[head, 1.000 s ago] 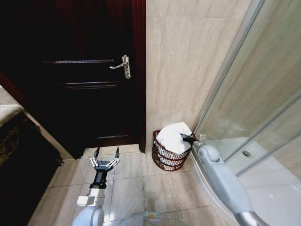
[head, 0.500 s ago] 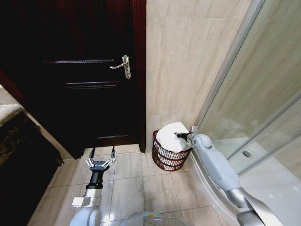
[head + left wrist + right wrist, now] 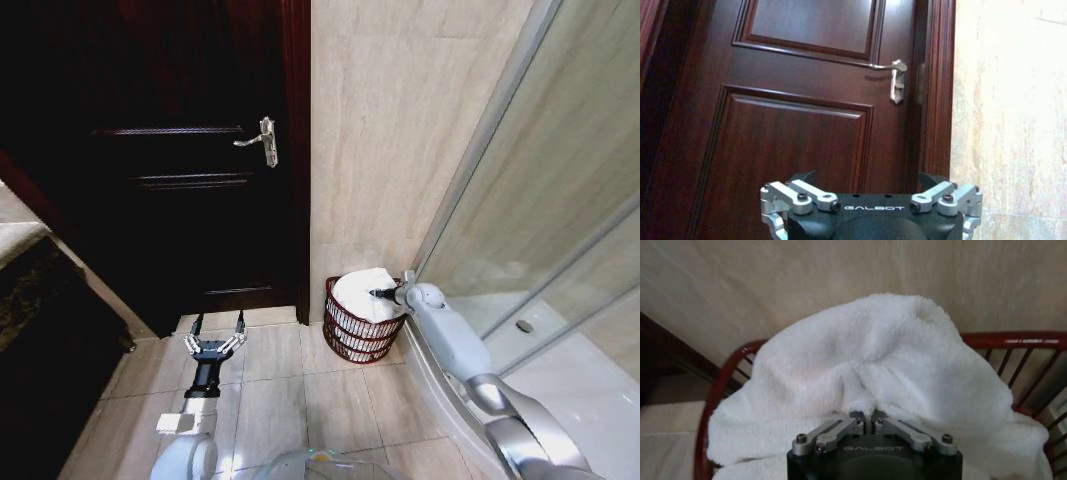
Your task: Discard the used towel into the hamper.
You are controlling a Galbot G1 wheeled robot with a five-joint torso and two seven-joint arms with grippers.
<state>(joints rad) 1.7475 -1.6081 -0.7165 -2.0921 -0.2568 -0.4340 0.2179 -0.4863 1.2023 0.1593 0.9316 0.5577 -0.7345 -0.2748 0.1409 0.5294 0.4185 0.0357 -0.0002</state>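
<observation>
Towel (image 3: 362,293) heaped in the hamper (image 3: 352,335) — right gripper (image 3: 377,294) pinching its fold, fingers pressed together. Left gripper (image 3: 213,330) spread wide, low before the door (image 3: 170,150).

We see even, soft indoor light on the pale wall tiles (image 3: 390,130), while the dark door (image 3: 180,160) swallows detail (its handle (image 3: 262,141) catches a small glint). The head view bends straight lines near its edges. The towel (image 3: 880,370) looks slightly soft up close.
</observation>
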